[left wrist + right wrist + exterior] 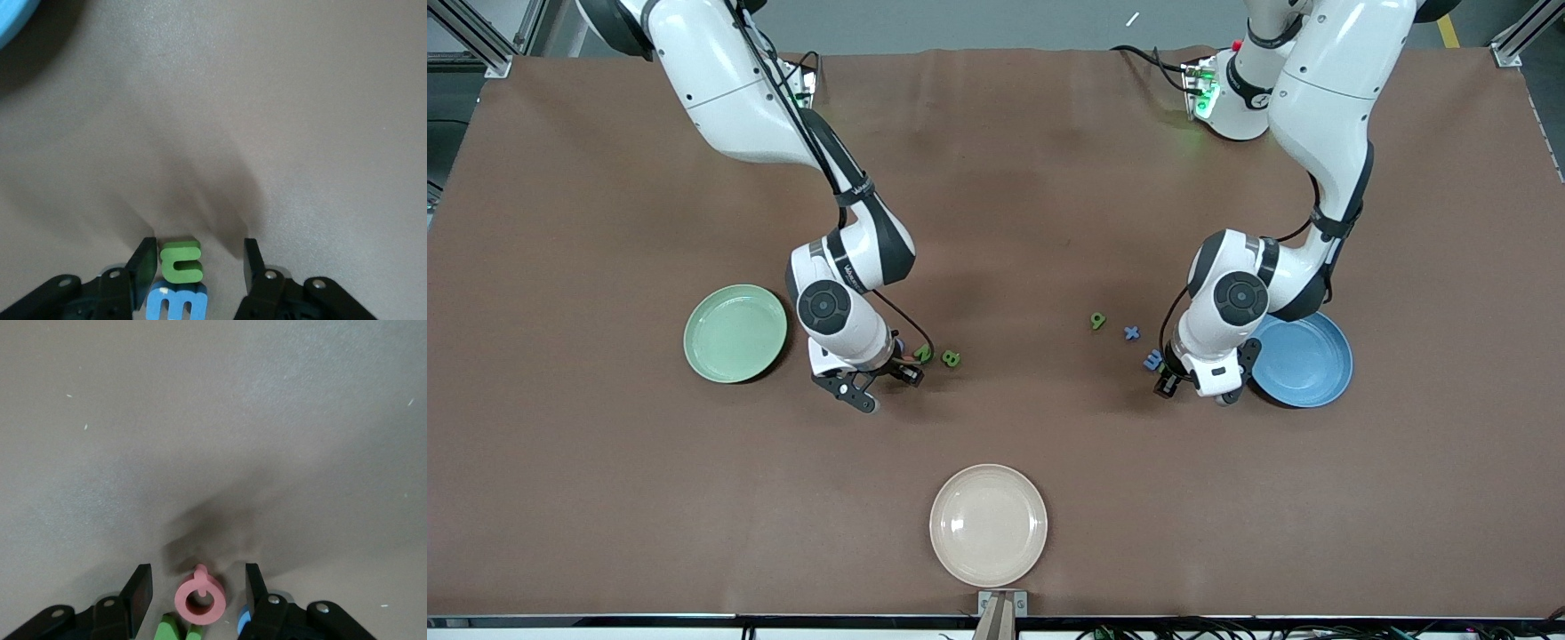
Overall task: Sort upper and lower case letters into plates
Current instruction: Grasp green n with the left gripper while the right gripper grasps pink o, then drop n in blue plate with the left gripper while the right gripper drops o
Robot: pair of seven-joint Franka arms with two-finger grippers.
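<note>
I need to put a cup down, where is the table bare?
Bare brown table lies between the pale green round plate, the cream-white plate and the blue plate. It is crowded around each tool, among the small toy letters.

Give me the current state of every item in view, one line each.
Pale green glossy plate: empty.
Blue glossy plate: empty, partly under the left arm.
Cream-white dish: empty.
Left gripper: open, low, fingers astride a green toy letter.
Right gripper: open, low, fingers astride a pink ring-shaped toy letter.
Loose green letters and blue letters: on the table, unsorted.
</note>
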